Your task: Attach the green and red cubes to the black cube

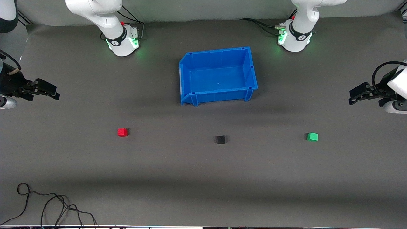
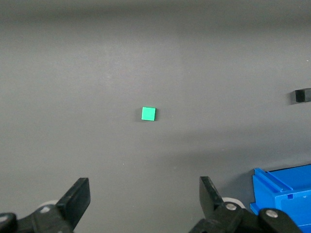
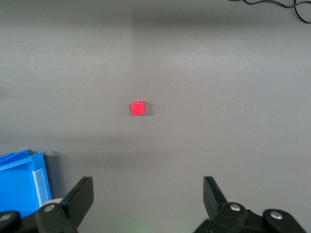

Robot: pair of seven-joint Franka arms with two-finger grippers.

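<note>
So the bench is covered in a matte dark grey sheet, a bit shadowy in bands. Starting at the right arm's end: the right gripper hangs up in the air over that end of the bench, black plastic, and most of its arm is cut off at the frame edge. Its wrist view shows the jaws spread wide with nothing between them.

Next along is the red cube, small, solid and bright, sitting alone on the bench. Down in the corner nearest the front camera there's a loose tangle of thin black cable, partly cropped.

In the middle sits the blue bin, glossy moulded plastic, boxy with one sloped cut-away wall. The black cube lies nearer the front camera than the bin, well apart from both coloured cubes. It's matte and honestly hard to pick out against the dark sheet; in the left wrist view it's clipped by the edge.

Then the green cube, same size, toward the left arm's end. The left gripper hovers over that end, jaws wide too and holding nothing, arm mostly out of frame.
</note>
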